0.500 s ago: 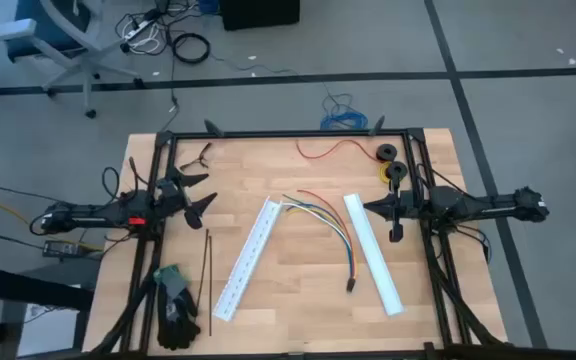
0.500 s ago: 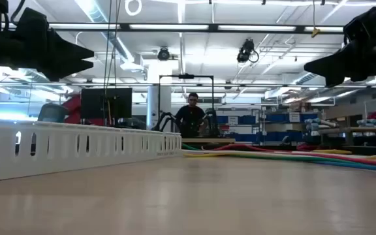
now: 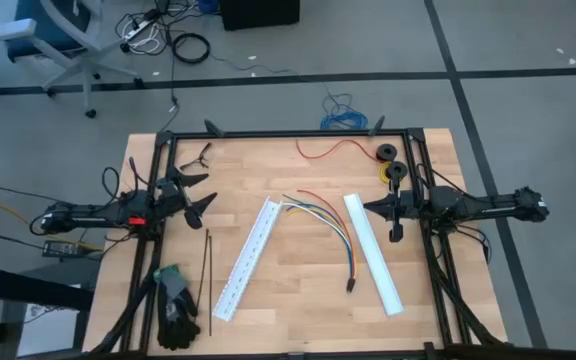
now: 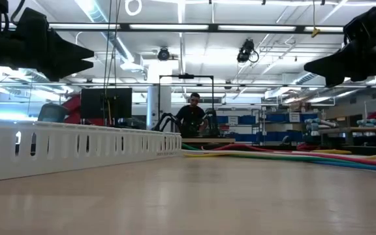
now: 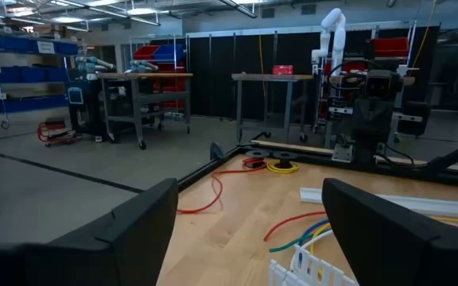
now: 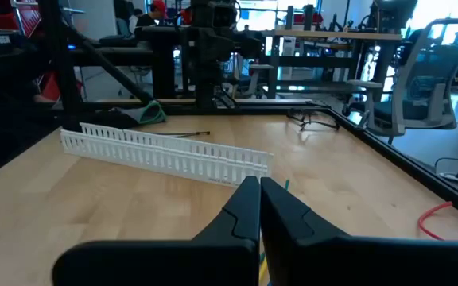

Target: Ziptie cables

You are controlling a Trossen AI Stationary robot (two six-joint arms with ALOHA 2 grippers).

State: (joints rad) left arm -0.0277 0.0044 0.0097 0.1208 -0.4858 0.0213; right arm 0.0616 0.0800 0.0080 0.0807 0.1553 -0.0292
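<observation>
1. Plainly, the left gripper [image 3: 200, 195] hangs above the left part of the table [image 3: 298, 300] with its dark, wedge-shaped fingers spread wide and nothing between them; the left wrist view shows them flanking an open gap.
2. By contrast, the right gripper [image 3: 376, 208] hangs over the right part of the table with its fingers pressed together and holding nothing, as the right wrist view shows.
3. Outward from both, the cables [image 3: 330, 232] lie flat on the pale wood between the two arms, inward of each gripper and below it.
4. Their long axis runs from the fanned free ends near the table's middle toward the near edge, ending at the small dark connector [image 3: 351, 288].
5. I judge the right gripper the nearer; the bundle lies just beside the smooth white channel piece [image 3: 372, 252] on that side.
6. A slotted white channel piece [image 3: 248, 258], rigid and comb-like, lies between the left gripper and the bundle.
7. The wires look thin, limp and glossy, in yellow, green, blue, orange and red.
8. Thin dark zip ties [image 3: 208, 280] lie straight near the left gripper, beside dark gloves [image 3: 174, 308].
</observation>
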